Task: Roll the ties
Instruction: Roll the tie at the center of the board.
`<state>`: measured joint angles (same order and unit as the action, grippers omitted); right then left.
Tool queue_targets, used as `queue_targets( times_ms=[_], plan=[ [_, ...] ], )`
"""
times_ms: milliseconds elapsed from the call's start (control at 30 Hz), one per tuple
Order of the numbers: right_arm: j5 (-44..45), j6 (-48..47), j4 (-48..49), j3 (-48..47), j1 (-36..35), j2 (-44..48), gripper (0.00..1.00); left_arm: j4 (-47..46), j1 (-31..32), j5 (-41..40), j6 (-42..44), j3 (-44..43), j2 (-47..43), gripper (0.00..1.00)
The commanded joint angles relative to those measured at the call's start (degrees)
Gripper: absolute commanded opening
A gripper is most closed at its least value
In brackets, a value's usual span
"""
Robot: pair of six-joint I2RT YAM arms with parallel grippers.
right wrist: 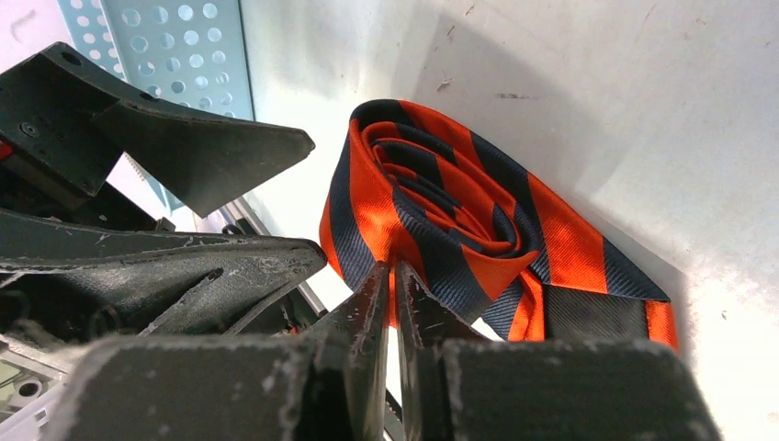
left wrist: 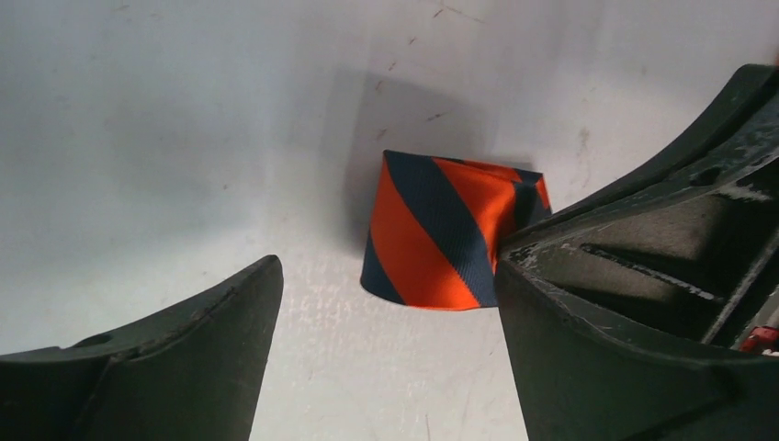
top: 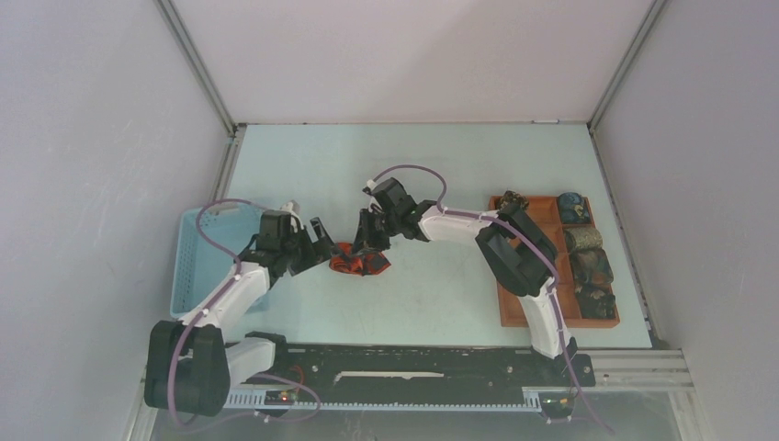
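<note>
The red-orange and dark striped tie (top: pixel 358 262) lies rolled up on the table at the middle. The right wrist view shows its coil (right wrist: pixel 441 207) end-on, with a loose end at the lower right. My right gripper (top: pixel 369 241) is shut, pinching the roll's outer layer at its near edge (right wrist: pixel 392 276). My left gripper (top: pixel 319 241) is open beside the roll's left side; its right finger (left wrist: pixel 588 303) touches or nearly touches the roll (left wrist: pixel 441 234). Several small dark rolled ties (top: pixel 588 262) sit in the brown tray.
A light blue plastic basket (top: pixel 197 262) stands at the left, behind my left arm. The brown compartmented tray (top: pixel 551 308) stands at the right, beside my right arm. White walls enclose the table on three sides.
</note>
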<state>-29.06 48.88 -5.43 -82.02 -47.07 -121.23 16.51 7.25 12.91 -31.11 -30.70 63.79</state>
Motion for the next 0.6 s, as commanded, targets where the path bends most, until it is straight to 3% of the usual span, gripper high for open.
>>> queue_targets(
  times_ms=[0, 567],
  plan=[
    [1.5, -1.9, -1.5, 1.0, 0.2, 2.6, 0.08, -7.8, 0.4, 3.5, -1.3, 0.7, 0.7, 0.91],
    [1.5, -2.7, -2.6, 1.4, 0.8, 3.9, 0.08, -19.5, 1.3, 10.0, -4.5, 4.6, 6.5, 0.88]
  ],
)
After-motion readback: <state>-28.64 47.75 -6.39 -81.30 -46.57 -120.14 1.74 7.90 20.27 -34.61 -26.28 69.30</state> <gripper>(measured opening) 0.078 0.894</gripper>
